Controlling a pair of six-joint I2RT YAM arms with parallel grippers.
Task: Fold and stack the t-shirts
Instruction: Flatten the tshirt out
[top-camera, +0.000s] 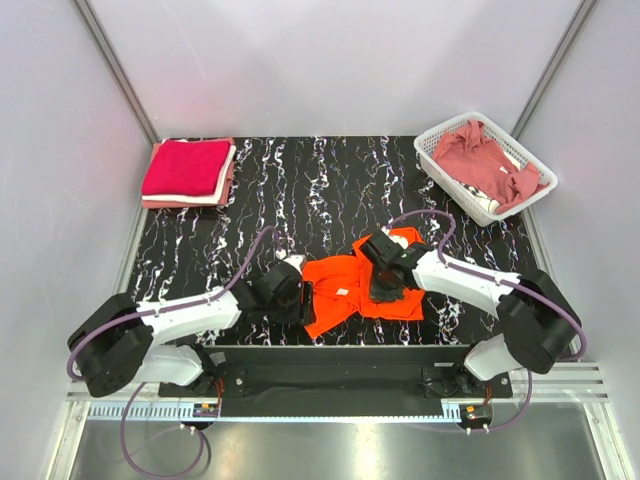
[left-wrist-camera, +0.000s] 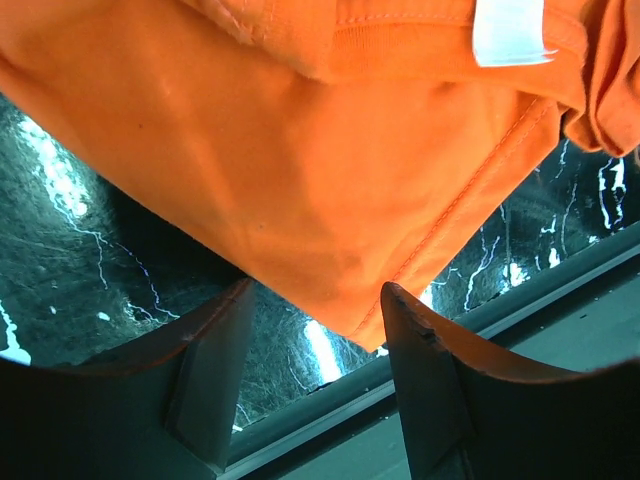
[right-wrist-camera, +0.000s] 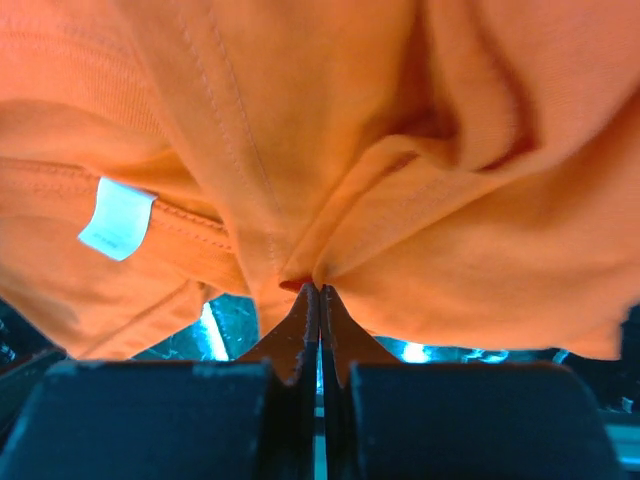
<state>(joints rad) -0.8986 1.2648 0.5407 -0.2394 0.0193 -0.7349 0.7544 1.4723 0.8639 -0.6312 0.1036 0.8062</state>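
Right gripper pinching orange t-shirt, outline part-hidden, left gripper agape

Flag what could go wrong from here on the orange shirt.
1. Right gripper pinches a bunched fold of the orange t-shirt at its very tips; it may slip or drag extra layers.
2. Left gripper is open, with the shirt corner ungripped between its jaws; a one-sided pull could skew the fold.
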